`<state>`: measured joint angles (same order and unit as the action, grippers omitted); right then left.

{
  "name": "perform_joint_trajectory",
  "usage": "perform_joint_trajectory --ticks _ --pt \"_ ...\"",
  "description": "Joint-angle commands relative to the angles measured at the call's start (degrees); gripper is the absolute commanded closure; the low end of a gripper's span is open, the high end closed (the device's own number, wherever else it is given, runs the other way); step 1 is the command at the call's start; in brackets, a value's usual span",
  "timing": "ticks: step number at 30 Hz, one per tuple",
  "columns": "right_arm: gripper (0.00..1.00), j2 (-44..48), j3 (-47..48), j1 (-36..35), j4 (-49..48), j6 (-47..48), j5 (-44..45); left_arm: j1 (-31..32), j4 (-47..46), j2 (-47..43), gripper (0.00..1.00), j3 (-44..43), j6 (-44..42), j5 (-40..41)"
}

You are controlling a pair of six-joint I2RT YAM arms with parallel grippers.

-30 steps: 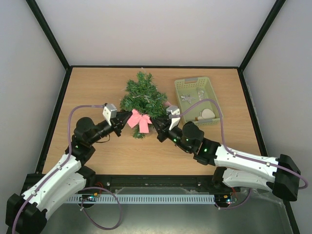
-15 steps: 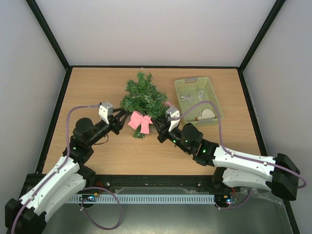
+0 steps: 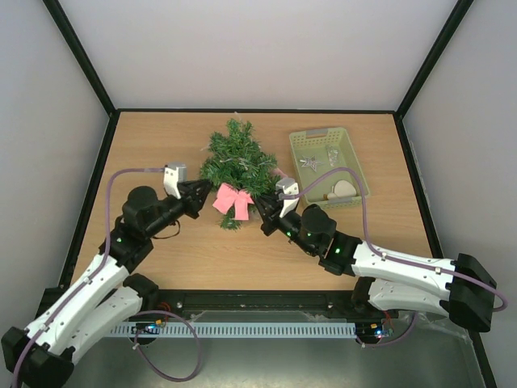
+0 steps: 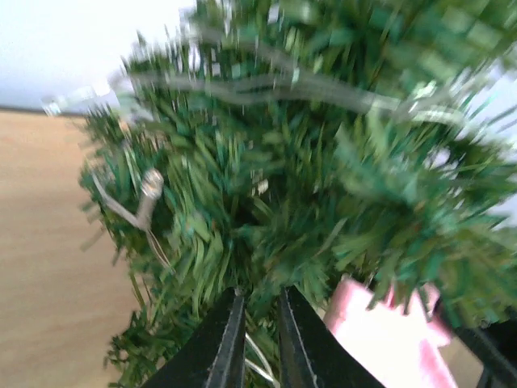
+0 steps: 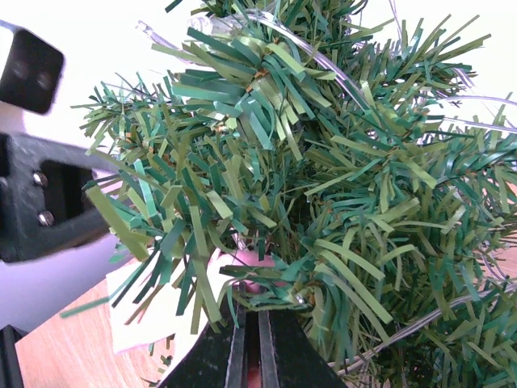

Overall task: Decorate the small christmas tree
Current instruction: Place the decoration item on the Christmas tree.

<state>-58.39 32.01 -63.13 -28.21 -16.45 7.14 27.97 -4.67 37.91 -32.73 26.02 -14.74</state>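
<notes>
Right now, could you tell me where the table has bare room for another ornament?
Free: the back-left corner between tree and table edge, and the near strip between the left arm and right arm. Crowded: the tree's base, where both arms meet the bow, and around the basket.

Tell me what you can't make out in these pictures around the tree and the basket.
Left wrist view: motion blur smears the small christmas tree; whether the left jaws pinch anything is unclear.
Right wrist view: needles cover the right jaws' tips, so whether they hold something is hidden.
Top view: the silvery pieces in the pale green basket are too small to identify.
</notes>
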Motion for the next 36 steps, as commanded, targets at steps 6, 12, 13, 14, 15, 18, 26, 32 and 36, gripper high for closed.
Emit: perform_joint_trajectory --ticks 6,12,13,14,15,18,26,32,36 --pt "0.98 -1.1 -0.5 -0.3 -4.8 0.5 1.9 8.7 9.5 2.7 0.89 -7.7 3.5 10.2" --pt "0.98 -0.9 -0.6 -0.3 -4.2 0.3 2.0 10.2 16.9 2.5 0.85 -13.6 4.3 17.7" --pt "0.98 -0.9 -0.7 -0.3 -4.2 0.3 2.0 10.2 15.9 2.2 0.85 -13.8 4.6 16.4" --pt "0.98 -1.0 -0.7 -0.4 -4.2 0.3 2.1 10.3 14.7 2.1 0.85 -13.8 4.8 13.8" --pt "0.98 -1.0 -0.8 -0.3 -4.2 0.3 2.2 10.5 13.7 2.1 0.85 -13.7 5.1 12.0" --pt "0.98 -1.0 -0.8 -0.4 -4.2 -0.1 2.2 11.7 12.0 3.1 0.87 -13.2 4.8 9.1" --pt "0.98 -1.0 -0.7 -0.3 -4.2 -0.2 2.4 19.2 8.3 5.9 0.91 -10.4 3.3 10.6" --pt "0.98 -1.0 -0.7 -0.3 -4.0 -0.2 2.5 23.6 9.4 5.4 0.89 -10.3 3.4 18.0" --pt "0.98 -1.0 -1.1 -0.3 -4.2 -0.3 2.4 23.9 8.7 4.8 0.89 -10.6 2.7 17.2"
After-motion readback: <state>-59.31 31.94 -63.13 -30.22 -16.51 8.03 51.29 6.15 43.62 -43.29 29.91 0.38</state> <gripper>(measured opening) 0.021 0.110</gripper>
